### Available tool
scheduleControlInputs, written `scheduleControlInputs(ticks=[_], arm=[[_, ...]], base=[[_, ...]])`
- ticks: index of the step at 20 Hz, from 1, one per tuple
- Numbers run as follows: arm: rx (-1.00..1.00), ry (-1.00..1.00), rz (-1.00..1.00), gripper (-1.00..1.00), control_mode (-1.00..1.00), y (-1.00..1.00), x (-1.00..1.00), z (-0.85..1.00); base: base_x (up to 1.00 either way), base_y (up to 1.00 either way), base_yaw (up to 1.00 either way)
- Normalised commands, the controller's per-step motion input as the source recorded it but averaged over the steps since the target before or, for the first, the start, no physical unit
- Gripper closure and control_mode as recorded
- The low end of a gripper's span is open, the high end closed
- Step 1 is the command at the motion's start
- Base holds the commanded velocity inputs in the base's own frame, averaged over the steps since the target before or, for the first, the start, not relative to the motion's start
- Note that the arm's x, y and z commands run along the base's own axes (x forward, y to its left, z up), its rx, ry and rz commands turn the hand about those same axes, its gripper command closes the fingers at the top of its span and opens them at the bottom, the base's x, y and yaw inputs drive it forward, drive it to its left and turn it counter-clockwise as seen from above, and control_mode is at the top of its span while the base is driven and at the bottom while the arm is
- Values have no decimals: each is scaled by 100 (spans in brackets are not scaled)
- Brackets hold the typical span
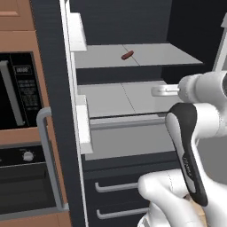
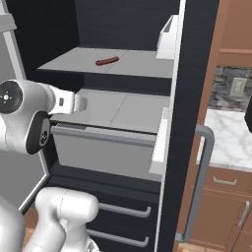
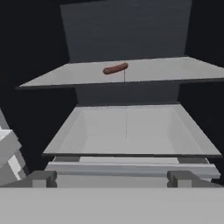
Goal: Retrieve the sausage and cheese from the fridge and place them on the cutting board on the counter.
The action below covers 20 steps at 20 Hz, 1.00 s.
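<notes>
The fridge (image 1: 53, 80) stands open, its grey shelves facing me. The sausage (image 1: 127, 55), a short reddish-brown cylinder, lies alone on the upper shelf (image 2: 107, 61), towards the back (image 3: 115, 68). My gripper (image 3: 111, 179) is open and holds nothing. It hovers in front of the fridge at the level of the lower shelf, below the sausage and well short of it (image 1: 159, 91) (image 2: 78, 104). Beneath the hand lies a grey drawer (image 3: 127, 131). The cheese and the cutting board are out of view.
The open door edges (image 2: 194, 74) with white door bins (image 1: 76, 31) and long grey handles (image 1: 46, 150) flank the shelves. A black microwave and wall oven (image 1: 20, 93) sit left in wood cabinetry. A white-topped brown cabinet (image 2: 226, 138) is at right. Two dark lower drawers (image 2: 123, 216) sit below.
</notes>
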Motion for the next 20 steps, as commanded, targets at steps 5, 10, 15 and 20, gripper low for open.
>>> scheduleControlInputs(ticks=[5, 10, 15, 20], arm=[[-6, -5, 0, -100, -100, 19, 5, 94], [-3, 0, 0, -100, -100, 15, 20, 82], [-2, 1, 1, -100, -100, 1, 57, 8], [-10, 0, 1, -100, -100, 3, 52, -29]], base=[[0, 0, 0], [0, 0, 0], [0, 0, 0], [0, 0, 0]])
